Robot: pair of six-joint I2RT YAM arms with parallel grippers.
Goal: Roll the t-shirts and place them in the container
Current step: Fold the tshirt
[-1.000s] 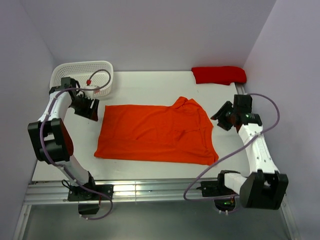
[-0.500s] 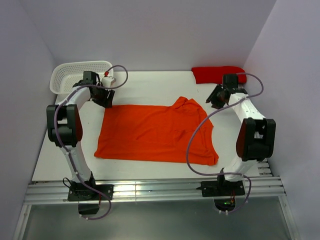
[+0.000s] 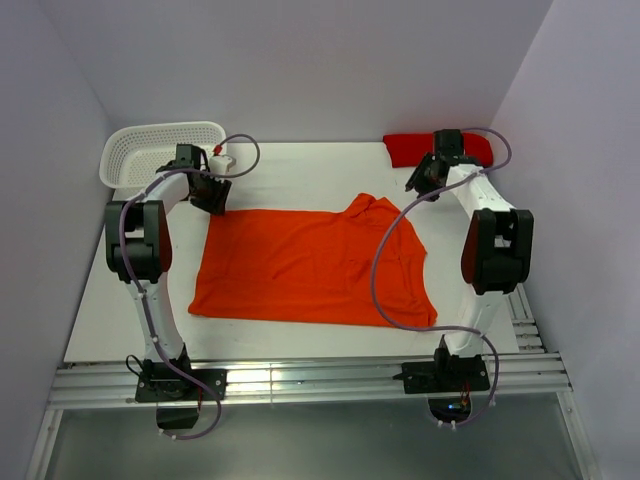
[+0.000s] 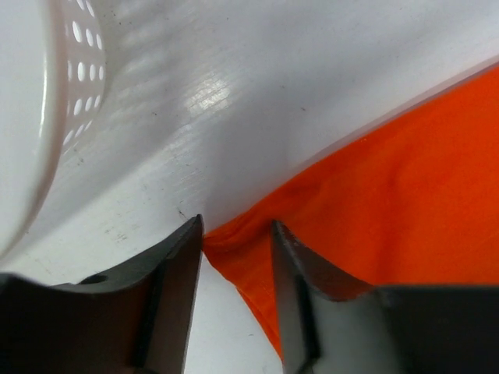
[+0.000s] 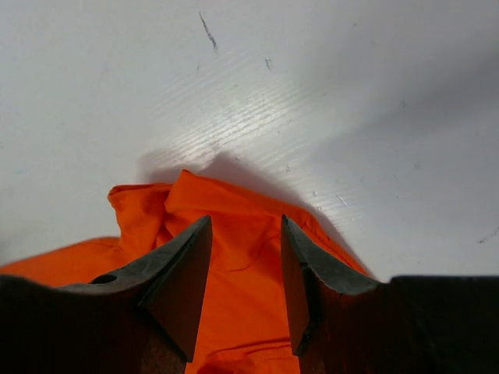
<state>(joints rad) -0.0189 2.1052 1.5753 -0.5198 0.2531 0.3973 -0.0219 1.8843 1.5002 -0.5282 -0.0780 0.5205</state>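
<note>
A white perforated basket (image 3: 160, 128) sits at the far-left corner of the table (image 3: 300, 170). Just beside it, the left hand (image 3: 213, 203) is down at the far-left corner of the orange t-shirt (image 3: 300, 270). Its fingers are parted, with the bunched corner of cloth between them, not yet pinched. The shirt lies spread flat across the middle of the table, with a sleeve turned up along its far edge. Near the shirt's far-right end, the right hand (image 3: 417, 188) is moving with fingers apart, in the air beside a raised fold of orange cloth; it does not touch it yet. In the far-right corner, partly behind that arm, the red t-shirt (image 3: 408, 150) lies bundled, apart from the orange one.
</note>
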